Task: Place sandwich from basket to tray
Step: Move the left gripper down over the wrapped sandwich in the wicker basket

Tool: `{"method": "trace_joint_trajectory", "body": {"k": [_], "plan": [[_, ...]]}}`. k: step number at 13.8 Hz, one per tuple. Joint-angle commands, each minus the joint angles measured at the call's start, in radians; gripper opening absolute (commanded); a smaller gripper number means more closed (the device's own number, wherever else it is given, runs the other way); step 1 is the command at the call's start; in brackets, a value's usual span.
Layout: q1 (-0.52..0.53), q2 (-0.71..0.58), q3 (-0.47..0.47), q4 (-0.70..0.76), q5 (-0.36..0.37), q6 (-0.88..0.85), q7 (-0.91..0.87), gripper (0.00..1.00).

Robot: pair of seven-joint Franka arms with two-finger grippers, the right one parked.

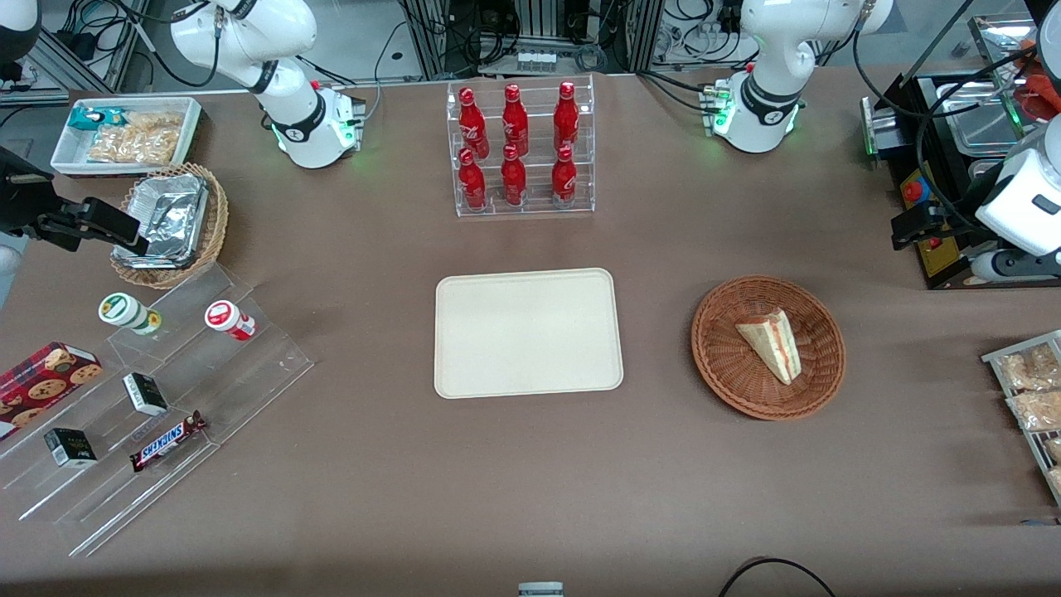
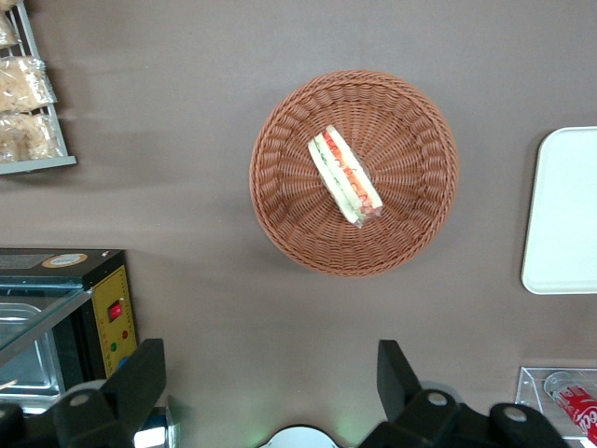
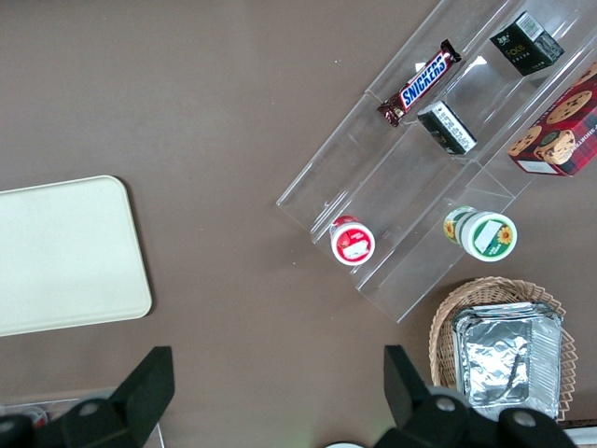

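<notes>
The sandwich (image 1: 771,342) is a pale wedge with pink and green layers, lying in the round reddish-brown wicker basket (image 1: 721,365). Both also show in the left wrist view, sandwich (image 2: 345,175) in basket (image 2: 280,187). The cream tray (image 1: 528,332) lies flat beside the basket, toward the parked arm's end, with nothing on it; its edge shows in the left wrist view (image 2: 564,210). My left gripper (image 1: 905,232) hangs high above the table, farther from the front camera than the basket and toward the working arm's end. It (image 2: 270,359) is open and holds nothing.
A clear rack of red bottles (image 1: 518,149) stands farther from the front camera than the tray. A black machine (image 1: 945,166) is beside my gripper. A rack of snack bags (image 1: 1032,398) lies at the working arm's end. Clear steps with snacks (image 1: 157,406) lie at the parked arm's end.
</notes>
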Motion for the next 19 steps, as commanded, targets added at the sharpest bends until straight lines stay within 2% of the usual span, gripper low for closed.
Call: {"method": "trace_joint_trajectory", "body": {"k": [1,4,8,14,19], "plan": [[-0.005,0.002,0.000,-0.009,-0.014,0.024,-0.005,1.00],[-0.006,0.002,0.000,-0.058,-0.013,0.037,-0.005,1.00],[-0.020,-0.007,0.000,-0.195,-0.013,0.112,-0.005,1.00],[-0.051,-0.007,0.000,-0.403,-0.011,0.358,-0.016,1.00],[-0.052,-0.024,0.000,-0.616,-0.011,0.648,-0.022,1.00]]}}
